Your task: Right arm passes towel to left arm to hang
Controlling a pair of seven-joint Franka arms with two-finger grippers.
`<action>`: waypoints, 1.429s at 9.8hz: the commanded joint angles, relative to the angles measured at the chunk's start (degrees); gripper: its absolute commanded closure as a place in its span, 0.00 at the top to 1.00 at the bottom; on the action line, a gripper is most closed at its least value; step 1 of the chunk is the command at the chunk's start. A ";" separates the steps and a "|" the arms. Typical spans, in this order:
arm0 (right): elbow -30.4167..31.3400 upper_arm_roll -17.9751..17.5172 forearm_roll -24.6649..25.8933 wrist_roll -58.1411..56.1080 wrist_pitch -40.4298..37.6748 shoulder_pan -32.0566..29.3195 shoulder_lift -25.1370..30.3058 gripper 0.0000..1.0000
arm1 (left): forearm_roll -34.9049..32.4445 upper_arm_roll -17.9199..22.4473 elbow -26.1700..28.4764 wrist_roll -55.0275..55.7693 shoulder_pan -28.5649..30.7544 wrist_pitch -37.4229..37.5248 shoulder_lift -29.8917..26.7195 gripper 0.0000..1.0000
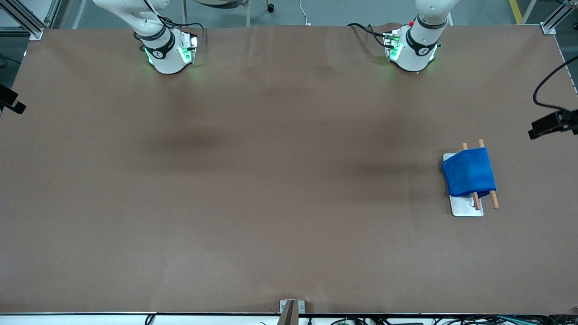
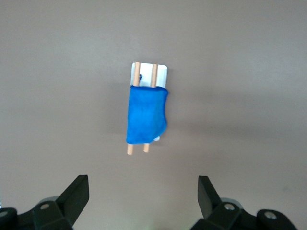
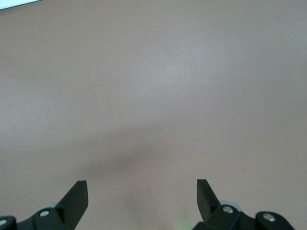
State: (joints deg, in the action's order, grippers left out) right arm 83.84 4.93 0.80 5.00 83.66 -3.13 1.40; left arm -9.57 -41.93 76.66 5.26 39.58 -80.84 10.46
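In the front view, the brown table (image 1: 271, 203) was seen from above, with the two arm bases standing along its upper edge: the right arm (image 1: 158, 40) on a green-lit base, and the left arm (image 1: 417, 40) on a green-lit base bearing a small red button. The left gripper was partly shown at the right edge of this view, both arms being raised. The towel (image 1: 469, 174), bright blue and fuzzy, was draped over a small rack (image 1: 467, 208) made of a pale metal plate and two wooden rods, toward the left arm's end of the table and nearer to the front camera than the left arm's base; the rod ends were left showing at both edges of the cloth. In the left wrist view, the left gripper (image 2: 141, 201) was held high over bare table, its fingers (image 2: 76, 194) spread wide with nothing between them; the towel (image 2: 146, 115) was seen well apart from it, hung across the two rods with the plate of the rack (image 2: 160, 72) showing at one end. In the right wrist view, the right gripper (image 3: 141, 201) was held over bare brown table, its fingers (image 3: 76, 196) likewise spread wide and empty
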 commanded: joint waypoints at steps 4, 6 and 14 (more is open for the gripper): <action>0.36 -0.09 -0.45 -0.08 -0.25 -0.21 0.45 1.00 | 5.78 15.90 3.13 -1.83 -17.59 1.91 -7.37 1.00; 0.36 -0.09 -0.45 0.00 -0.25 -0.29 0.45 1.00 | 9.65 28.79 6.73 -1.92 -30.38 0.95 -10.10 1.00; 0.36 -0.09 -0.45 0.18 -0.34 -0.30 0.45 1.00 | 9.58 37.54 13.90 -1.84 -40.90 -1.98 -15.05 1.00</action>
State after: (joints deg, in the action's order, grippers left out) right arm 83.84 4.95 0.80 5.02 83.61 -3.15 1.39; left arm 0.13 -5.01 92.54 4.11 -0.70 -84.65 -7.21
